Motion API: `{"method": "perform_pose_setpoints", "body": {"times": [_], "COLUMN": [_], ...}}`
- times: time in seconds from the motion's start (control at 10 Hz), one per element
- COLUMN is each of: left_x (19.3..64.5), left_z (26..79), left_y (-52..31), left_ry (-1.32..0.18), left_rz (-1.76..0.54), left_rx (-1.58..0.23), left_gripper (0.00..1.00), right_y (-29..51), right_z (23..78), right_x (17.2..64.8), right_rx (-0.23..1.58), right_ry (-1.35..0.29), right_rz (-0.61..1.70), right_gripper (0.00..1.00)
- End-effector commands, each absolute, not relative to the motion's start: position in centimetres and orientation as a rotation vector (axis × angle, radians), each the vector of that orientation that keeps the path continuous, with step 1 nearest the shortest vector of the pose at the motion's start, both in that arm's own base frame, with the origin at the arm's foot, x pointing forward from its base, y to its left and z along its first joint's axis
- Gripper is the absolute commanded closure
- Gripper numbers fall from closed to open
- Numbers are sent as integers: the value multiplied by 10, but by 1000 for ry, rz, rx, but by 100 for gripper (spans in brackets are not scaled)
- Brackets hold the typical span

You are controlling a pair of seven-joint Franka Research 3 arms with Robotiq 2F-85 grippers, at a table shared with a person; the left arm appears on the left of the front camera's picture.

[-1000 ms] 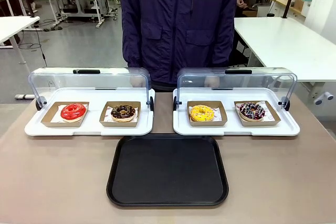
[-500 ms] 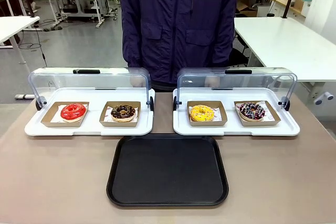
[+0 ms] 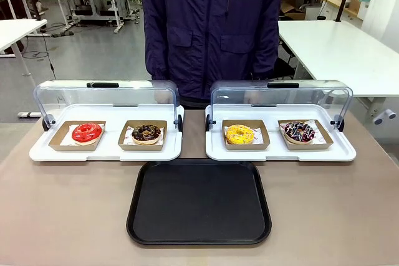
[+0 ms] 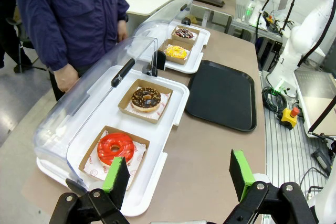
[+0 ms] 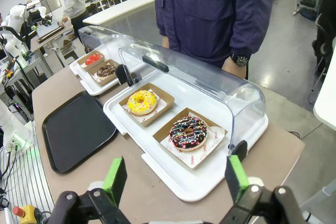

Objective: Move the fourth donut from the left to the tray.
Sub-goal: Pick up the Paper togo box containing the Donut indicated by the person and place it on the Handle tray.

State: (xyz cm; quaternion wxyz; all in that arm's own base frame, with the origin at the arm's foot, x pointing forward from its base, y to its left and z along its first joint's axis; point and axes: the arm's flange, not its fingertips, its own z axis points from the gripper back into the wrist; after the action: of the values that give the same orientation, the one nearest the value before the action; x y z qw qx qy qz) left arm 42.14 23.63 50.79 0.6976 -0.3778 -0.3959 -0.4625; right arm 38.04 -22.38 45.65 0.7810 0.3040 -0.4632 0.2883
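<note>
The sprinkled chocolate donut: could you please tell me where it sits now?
Front view: the sprinkled donut sits far right on the right display tray, beside the yellow donut, beyond the black tray.

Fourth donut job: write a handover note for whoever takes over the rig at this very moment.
Left gripper: open, fingers holding nothing, hovering by the red donut at the left end.
Right gripper: open, holding nothing, hovering just short of the right display tray.
The fourth donut: in its brown holder at the right end of that display tray, with the clear lid raised.
The tray: on the table, nearer the robot than both display trays.
Done: nothing; the donut is untouched.
Left: grasp the donut, carry it to the tray, release.
</note>
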Motion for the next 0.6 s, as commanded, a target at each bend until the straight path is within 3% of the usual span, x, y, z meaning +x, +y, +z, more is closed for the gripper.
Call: {"method": "perform_pose_setpoints", "body": {"times": [0.0,0.5], "left_x": [418,418], "left_z": [510,510], "left_y": [234,234], "left_ry": [-876,-876], "left_rz": [-1029,-1029], "left_rx": [-829,-829], "left_gripper": [0,0], "right_y": [-225,-225], "right_z": [457,457], "right_x": [384,384], "right_rx": [657,657], "right_ry": [-1037,-1037], "right_rz": [636,636], "right_gripper": [0,0]}}
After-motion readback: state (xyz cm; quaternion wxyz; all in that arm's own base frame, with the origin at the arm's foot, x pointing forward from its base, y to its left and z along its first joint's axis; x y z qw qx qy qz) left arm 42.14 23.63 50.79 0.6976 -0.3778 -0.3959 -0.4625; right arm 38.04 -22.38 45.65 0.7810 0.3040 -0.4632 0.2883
